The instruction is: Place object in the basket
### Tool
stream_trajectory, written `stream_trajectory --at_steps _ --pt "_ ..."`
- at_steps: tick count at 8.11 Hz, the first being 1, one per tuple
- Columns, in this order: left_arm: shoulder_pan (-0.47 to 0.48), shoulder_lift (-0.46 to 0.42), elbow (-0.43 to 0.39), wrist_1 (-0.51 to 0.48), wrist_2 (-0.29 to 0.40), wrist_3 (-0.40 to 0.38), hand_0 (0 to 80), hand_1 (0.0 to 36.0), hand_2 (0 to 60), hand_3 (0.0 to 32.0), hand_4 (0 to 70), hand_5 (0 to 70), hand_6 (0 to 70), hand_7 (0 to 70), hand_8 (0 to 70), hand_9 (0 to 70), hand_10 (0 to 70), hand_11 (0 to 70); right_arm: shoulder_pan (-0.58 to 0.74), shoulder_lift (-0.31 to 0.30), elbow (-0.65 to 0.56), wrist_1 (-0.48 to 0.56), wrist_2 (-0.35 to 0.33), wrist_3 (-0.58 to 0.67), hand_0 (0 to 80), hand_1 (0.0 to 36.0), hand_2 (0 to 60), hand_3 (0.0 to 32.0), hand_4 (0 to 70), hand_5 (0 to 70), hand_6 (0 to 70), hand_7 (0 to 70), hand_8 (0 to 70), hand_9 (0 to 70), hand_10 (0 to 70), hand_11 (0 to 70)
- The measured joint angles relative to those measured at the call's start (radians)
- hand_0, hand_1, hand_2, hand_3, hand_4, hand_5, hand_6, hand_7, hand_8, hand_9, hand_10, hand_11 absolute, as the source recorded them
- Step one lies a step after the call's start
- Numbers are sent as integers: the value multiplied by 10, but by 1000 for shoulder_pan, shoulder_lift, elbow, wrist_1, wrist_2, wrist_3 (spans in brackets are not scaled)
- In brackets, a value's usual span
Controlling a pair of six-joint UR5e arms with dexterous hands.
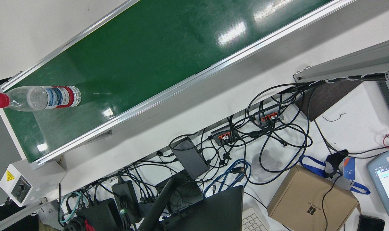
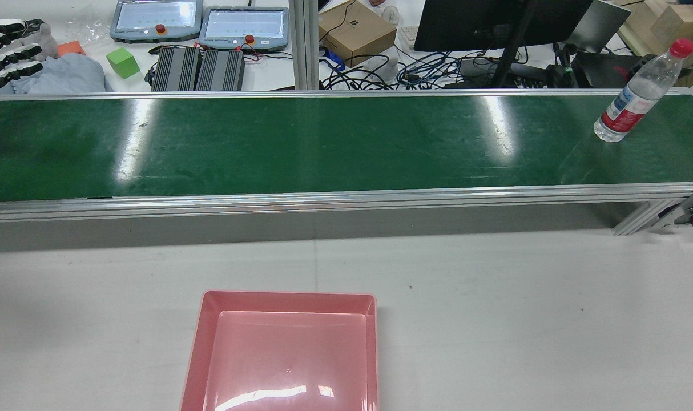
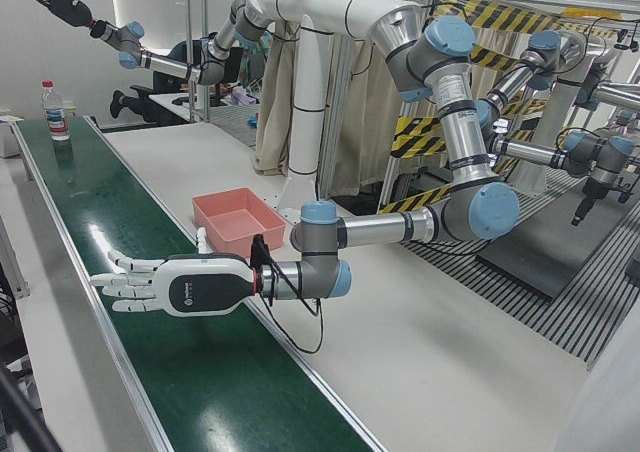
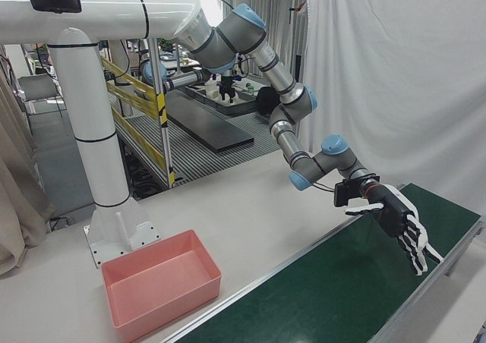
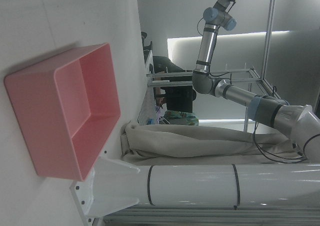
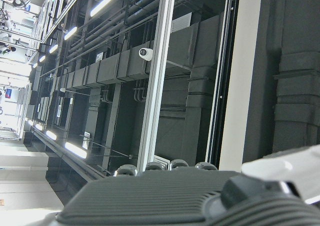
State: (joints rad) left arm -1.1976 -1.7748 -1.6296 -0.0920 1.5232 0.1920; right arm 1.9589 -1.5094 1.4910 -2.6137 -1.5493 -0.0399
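Note:
A clear water bottle (image 2: 637, 94) with a red cap and red label stands upright near the belt's right end in the rear view; it also shows in the front view (image 1: 37, 98) and the left-front view (image 3: 56, 112). The pink basket (image 2: 209, 342) sits on the white table on the near side of the belt, with nothing in it (image 5: 65, 121) (image 4: 121, 282). My left hand (image 3: 150, 282) hovers open over the belt's other end, fingers spread past its far edge (image 2: 7, 45) (image 4: 395, 221). My right hand (image 3: 55, 0) is raised high above the bottle's end, open, holding nothing.
The green conveyor belt (image 2: 323, 142) runs across the station between aluminium rails. Beyond it lie tangled cables (image 1: 265, 128), a cardboard box (image 1: 310, 199), two teach pendants (image 2: 209, 25), a green cube (image 2: 122, 61) and a monitor (image 2: 495, 23). The white mast (image 4: 95, 130) stands behind the basket.

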Motion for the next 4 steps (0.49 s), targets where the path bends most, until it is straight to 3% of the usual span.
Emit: stream_trajectory --at_steps 4 --pt "0 0 -1 0 0 0 648 133 0 96 21 254 45 12 84 102 54 100 0 0 0 1 0 0 0 0 0 0 0 0 0 0 0 0 0 0"
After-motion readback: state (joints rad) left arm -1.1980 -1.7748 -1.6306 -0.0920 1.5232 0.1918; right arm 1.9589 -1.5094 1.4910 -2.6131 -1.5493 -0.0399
